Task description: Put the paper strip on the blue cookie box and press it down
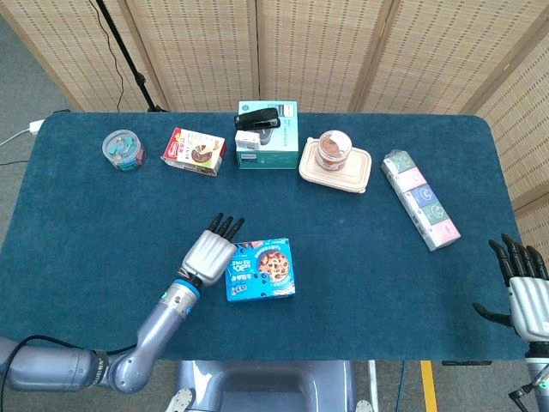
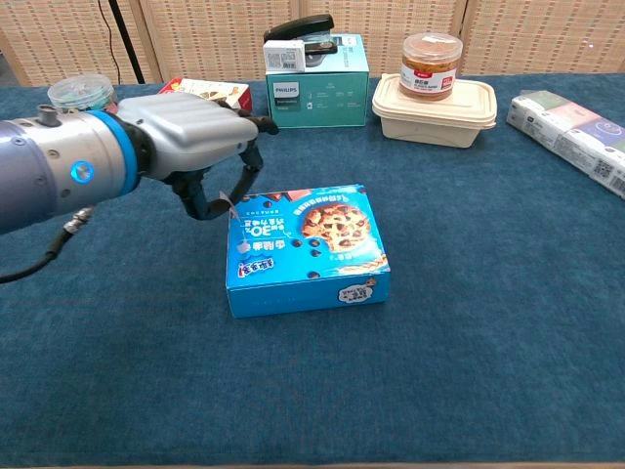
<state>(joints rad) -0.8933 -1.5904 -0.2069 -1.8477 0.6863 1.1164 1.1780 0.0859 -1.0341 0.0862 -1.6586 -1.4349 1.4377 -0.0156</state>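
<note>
The paper strip (image 2: 237,227) dangles small and pale from the left hand (image 2: 200,137), pinched between thumb and a finger, its lower end hanging right at the left edge of the blue cookie box (image 2: 305,248). The box lies flat, lid up, near the middle of the table (image 1: 86,223), a little toward the front edge. From the head view the left hand (image 1: 208,252) sits just beside the box's left side, fingers reaching over its corner. To do this well, I'd say carry the strip further in over the lid so it lands flat on the printed top, not draped off the side, then let go cleanly and press with flat fingers, gently enough that the box doesn't skid. The right hand (image 1: 523,287) waits off the table's front right corner, fingers spread, holding nothing.
</note>
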